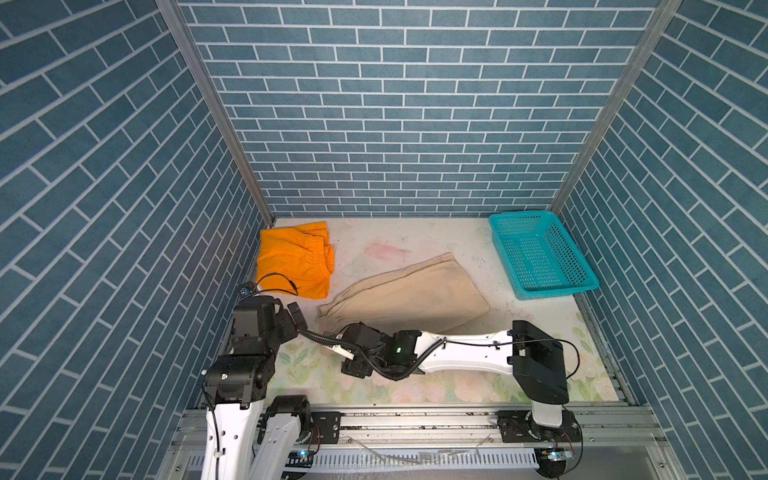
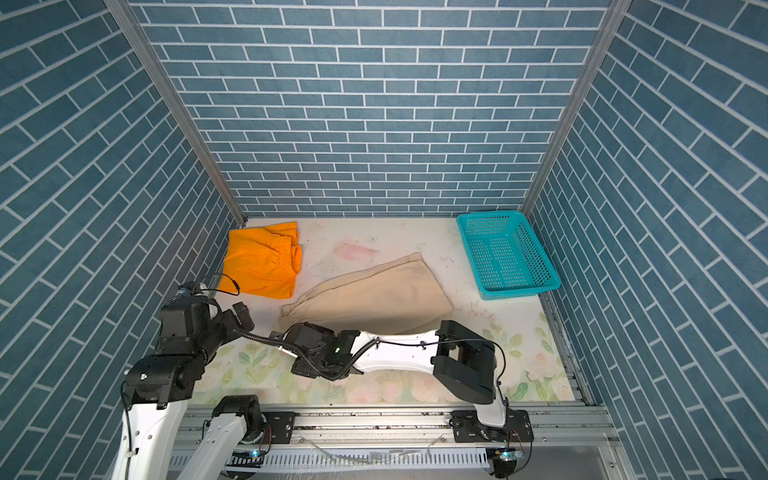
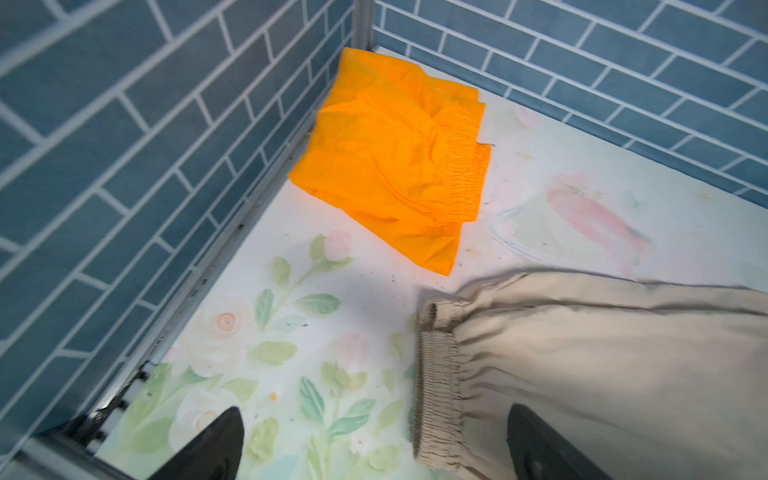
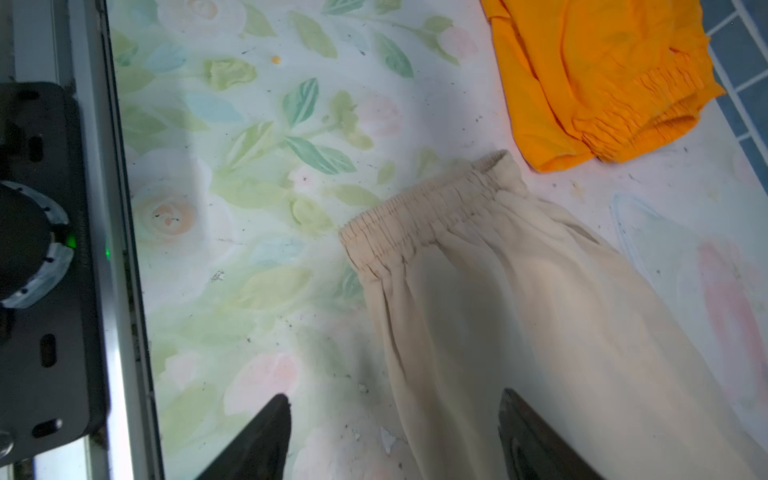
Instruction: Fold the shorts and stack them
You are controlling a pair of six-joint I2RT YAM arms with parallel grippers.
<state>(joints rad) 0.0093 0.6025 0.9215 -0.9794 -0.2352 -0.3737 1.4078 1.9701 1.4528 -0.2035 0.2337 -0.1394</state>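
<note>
Teal basket (image 1: 557, 291) sits in floral table's (image 1: 415, 235) corner.

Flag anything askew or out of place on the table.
The beige shorts lie diagonally in the middle, apart from the folded orange shorts in the far-left corner: not yet stacked. The teal basket sits angled too.

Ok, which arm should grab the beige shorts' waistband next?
Probably right: the right pincer, open, hangs by the waistband; the right arm is stretched across the middle.

Holding left gripper (image 3: 374, 409) wide apart at left; reaching right arm (image 1: 465, 349) low and flat across the middle, right gripper (image 4: 394, 395) spread too, gripping nothing.
</note>
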